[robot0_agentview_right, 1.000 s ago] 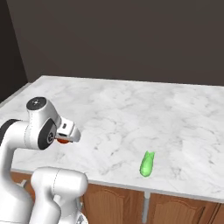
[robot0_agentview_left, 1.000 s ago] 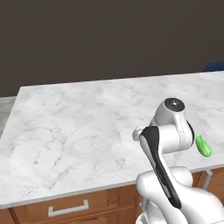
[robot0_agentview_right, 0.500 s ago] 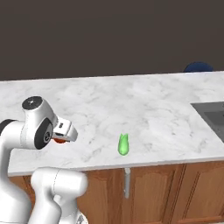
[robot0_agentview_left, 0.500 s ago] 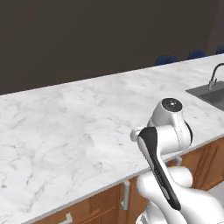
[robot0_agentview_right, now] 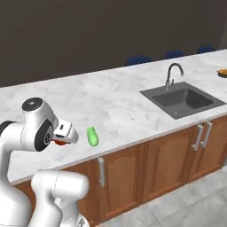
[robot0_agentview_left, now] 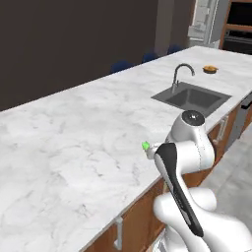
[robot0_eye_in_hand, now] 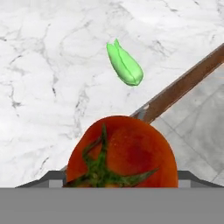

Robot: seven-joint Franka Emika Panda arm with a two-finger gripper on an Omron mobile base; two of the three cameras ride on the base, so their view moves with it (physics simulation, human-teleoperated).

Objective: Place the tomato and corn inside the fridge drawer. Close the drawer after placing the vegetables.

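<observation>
A glossy red tomato (robot0_eye_in_hand: 124, 153) with a green stem star looms close in the hand view, and my gripper (robot0_agentview_right: 62, 139) is shut on it. From the right base view only a red sliver of the tomato (robot0_agentview_right: 58, 143) peeks out under the hand, held just above the counter's front edge. The corn (robot0_agentview_right: 92, 136), a green husked cob, lies on the marble near that edge, a little to the right of the hand. The same corn (robot0_eye_in_hand: 124, 64) sits beyond the tomato, and its tip (robot0_agentview_left: 146, 145) pokes out beside my arm. The open fridge is in view in the far background.
The long marble counter (robot0_agentview_right: 115, 99) carries a dark sink (robot0_agentview_right: 182, 99) with a curved faucet (robot0_agentview_right: 172, 74) to the right. Wooden cabinet doors (robot0_agentview_right: 170, 155) run below it. Blue chairs (robot0_agentview_right: 138, 59) stand behind. A small orange item (robot0_agentview_left: 210, 69) rests on the counter past the sink.
The whole scene has shifted: the base has moved, bringing the sink and cabinets into view. The tomato stays in the gripper and the corn still lies on the counter.
</observation>
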